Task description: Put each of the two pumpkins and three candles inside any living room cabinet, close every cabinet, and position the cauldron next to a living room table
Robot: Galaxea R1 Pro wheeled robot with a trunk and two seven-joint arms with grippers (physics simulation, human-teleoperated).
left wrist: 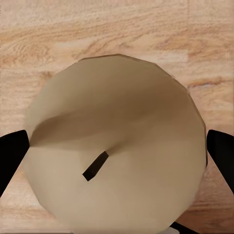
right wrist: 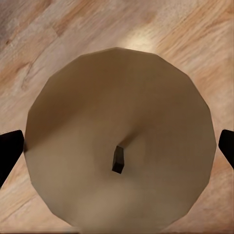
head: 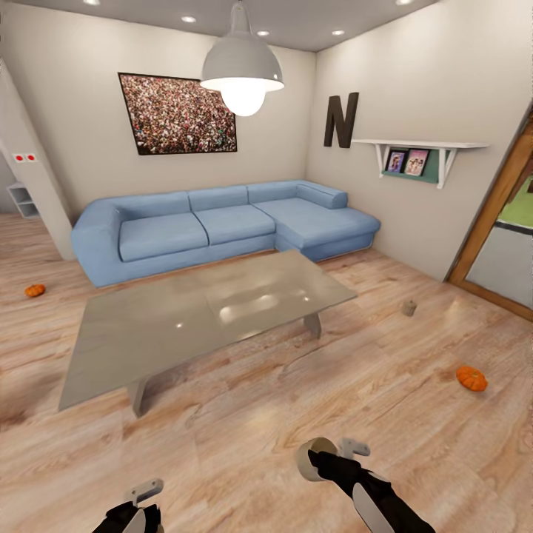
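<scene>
A whitish candle (left wrist: 117,146) with a dark wick sits between the two dark fingers of my left gripper (left wrist: 117,156), seen from above the wooden floor. My right gripper (right wrist: 119,148) is likewise shut on another candle (right wrist: 122,97). In the head view that candle (head: 312,457) shows at the tip of my right gripper (head: 329,460) low over the floor, and my left gripper (head: 144,497) is at the bottom edge. A third candle (head: 409,308) stands on the floor right of the table (head: 133,340). One pumpkin (head: 35,290) lies far left, another pumpkin (head: 471,378) at the right. The cabinet shows at the far left edge, and the cauldron is out of view.
A blue corner sofa (head: 222,226) stands behind the table along the back wall. A pendant lamp (head: 242,70) hangs over the table. A wooden door frame (head: 492,215) is at the right. Open wooden floor (head: 244,444) lies between me and the table.
</scene>
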